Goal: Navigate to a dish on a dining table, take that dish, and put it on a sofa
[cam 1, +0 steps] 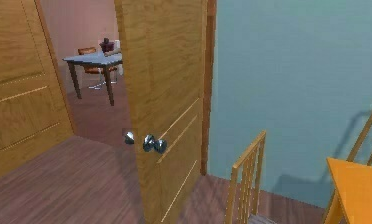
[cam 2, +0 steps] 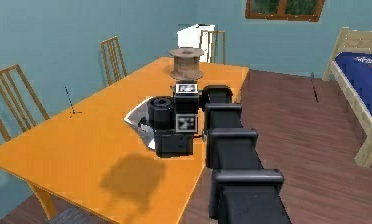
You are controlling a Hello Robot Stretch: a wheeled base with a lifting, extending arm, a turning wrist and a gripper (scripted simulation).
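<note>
– Orange wood lay under the arm (cam 2: 234, 160): the dining table (cam 2: 84, 150), with the gripper (cam 2: 151, 128) above its middle. What worried you?

– A pale, flat shape (cam 2: 134, 113) lay on the table right at the gripper's far end. I took it for the dish, perhaps wrongly, since the dark body hid most of it. I couldn't tell how the fingers stood, nor whether they had hold of anything.

– So the risk?

– A lift on a poor hold, I judged. The dish could skid over that smooth top or drop back onto it. A round, wire-sided thing (cam 2: 187, 65) also stood on the table just beyond the gripper, and a careless swing of the arm could knock it.

– And getting away from the table?

– Tight, I thought. Chairs (cam 2: 113, 58) stood along the table's far side, and another chair (cam 1: 249, 175) sat just beside its corner. Past that corner a wooden door (cam 1: 169, 90) stood ajar. A turning base could clip either one and jolt the dish loose.

– The room?

– Teal walls (cam 2: 54, 30) and a dark plank floor (cam 2: 294, 110) surrounded the table. A bed (cam 2: 359, 70) stood well apart from it, under a window (cam 2: 284, 8). Through the doorway, far from the table, a second room had a smaller table (cam 1: 92, 60).
</note>
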